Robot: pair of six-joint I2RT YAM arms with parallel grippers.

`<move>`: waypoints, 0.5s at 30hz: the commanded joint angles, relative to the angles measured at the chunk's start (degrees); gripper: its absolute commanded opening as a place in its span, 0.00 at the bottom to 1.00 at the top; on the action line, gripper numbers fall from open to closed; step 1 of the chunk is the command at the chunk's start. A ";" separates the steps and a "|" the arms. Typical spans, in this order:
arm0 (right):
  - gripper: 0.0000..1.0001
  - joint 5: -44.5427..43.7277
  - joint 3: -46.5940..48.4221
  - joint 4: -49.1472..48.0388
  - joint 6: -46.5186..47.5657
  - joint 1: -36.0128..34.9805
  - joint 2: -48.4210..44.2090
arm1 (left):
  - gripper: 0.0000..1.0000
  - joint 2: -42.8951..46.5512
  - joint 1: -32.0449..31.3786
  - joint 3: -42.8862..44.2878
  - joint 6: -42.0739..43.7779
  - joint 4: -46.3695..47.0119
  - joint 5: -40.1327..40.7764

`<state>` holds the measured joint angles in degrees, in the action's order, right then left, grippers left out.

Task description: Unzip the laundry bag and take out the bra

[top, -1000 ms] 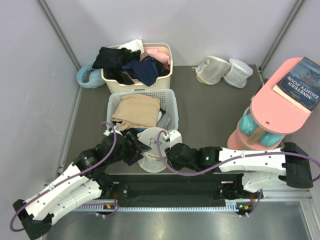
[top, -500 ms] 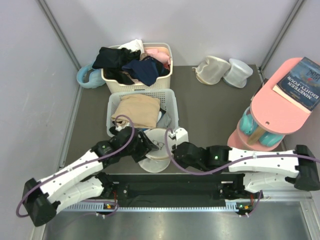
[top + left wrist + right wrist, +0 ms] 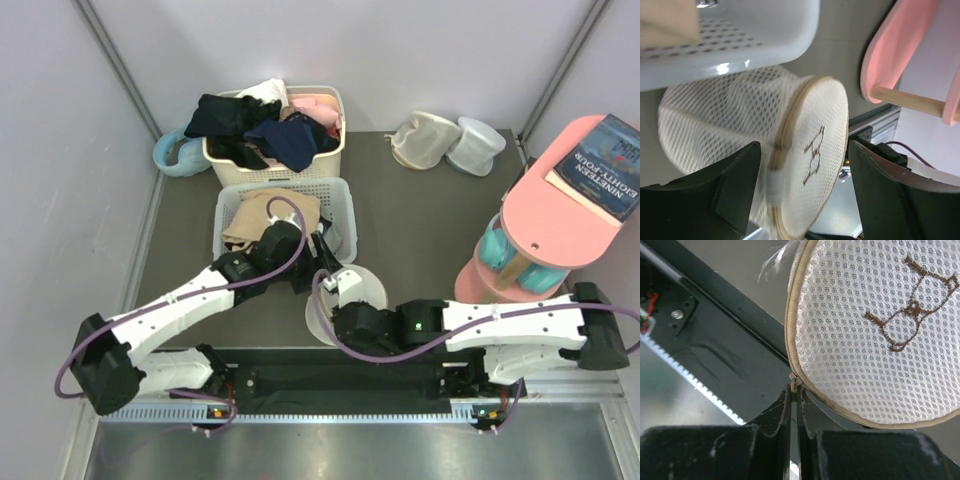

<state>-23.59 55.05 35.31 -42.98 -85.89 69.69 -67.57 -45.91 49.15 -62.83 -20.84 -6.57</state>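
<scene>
**Desk:** What's crowding you out there?

**Me:** Plenty. A white basket (image 3: 345, 215) holding a folded tan cloth (image 3: 252, 225) sits just behind the laundry bag (image 3: 368, 288); behind that I see a cream basket (image 3: 262, 168) heaped with dark clothes (image 3: 262, 130). Two mesh pouches (image 3: 422, 140) stand together at the far edge of the table (image 3: 410, 230), well apart from my work. A pink stand (image 3: 545, 215) with a book (image 3: 603, 165) on top rises on my right. The black rail (image 3: 715, 340) of the arm mount runs right beside the bag on the near side.

**Desk:** And the bag against your grippers?

**Me:** It stands upright near the front edge of the table, between my two arms; its flat face with the small pictogram (image 3: 912, 310) is turned toward my right wrist camera. My left gripper (image 3: 804, 147) is spread wide with one finger on each side of the drum; I cannot tell whether either finger touches the mesh. My right gripper (image 3: 795, 390) is pinched tight on the zip pull (image 3: 794, 381), at the rim of that flat face.

**Desk:** The bra?

**Me:** I cannot make it out through the mesh.
</scene>
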 commanded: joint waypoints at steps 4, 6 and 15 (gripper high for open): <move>0.00 -4.18 7.70 -0.50 -1.14 -0.77 7.91 | 0.77 13.94 0.03 -3.43 -3.96 -13.60 5.25; 0.00 -4.27 8.67 -0.85 -0.53 -0.42 9.06 | 0.77 19.20 0.03 -6.33 -7.39 -14.40 5.60; 0.00 -2.51 9.82 -5.07 1.94 0.98 10.90 | 0.65 22.66 -0.23 -12.85 -12.85 -8.78 1.56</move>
<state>-26.00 61.93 34.46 -42.50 -85.58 79.94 -43.77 -45.91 37.80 -72.44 -33.61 -2.98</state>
